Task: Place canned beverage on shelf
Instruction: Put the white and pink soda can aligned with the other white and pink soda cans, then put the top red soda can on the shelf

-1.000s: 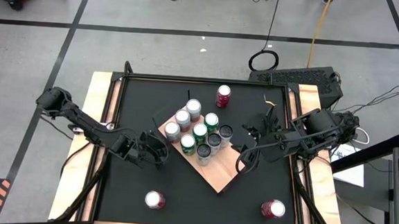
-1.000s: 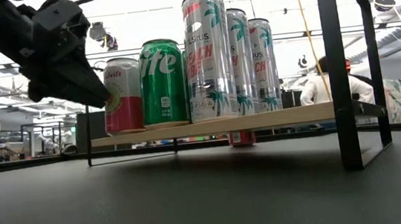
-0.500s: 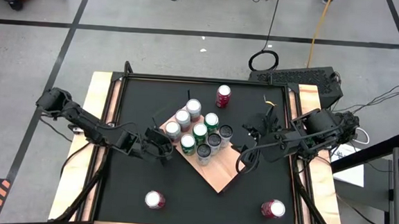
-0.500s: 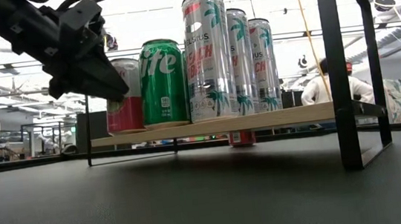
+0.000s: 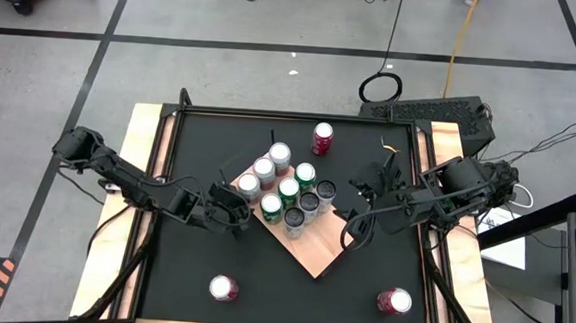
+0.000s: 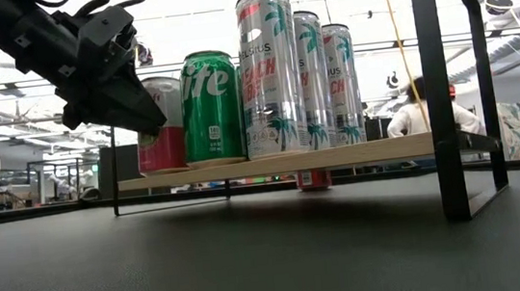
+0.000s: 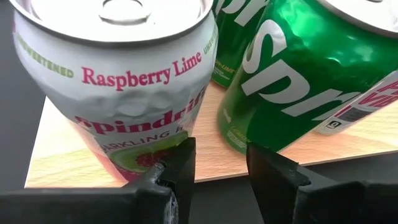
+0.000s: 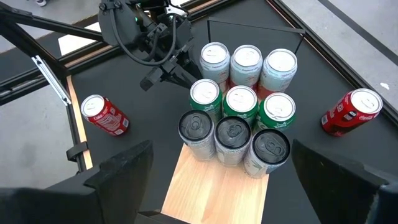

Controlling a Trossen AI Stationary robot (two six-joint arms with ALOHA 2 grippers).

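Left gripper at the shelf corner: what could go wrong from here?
1. The left gripper has one finger touching the Raspberry Lime can, nothing clamped. That can stands near the shelf edge; a nudge could tip it off.
2. The Sprite can stands close beside it, so a sideways swing might knock it into the packed cluster.
3. Loose red cans remain on the table; the right gripper waits open near the shelf's other side, risking crossed paths.

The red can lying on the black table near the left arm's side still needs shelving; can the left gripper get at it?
Probably yes. The red can lies alone on bare black table, nothing around it. The left gripper, empty at the shelf corner, would only need to back away.
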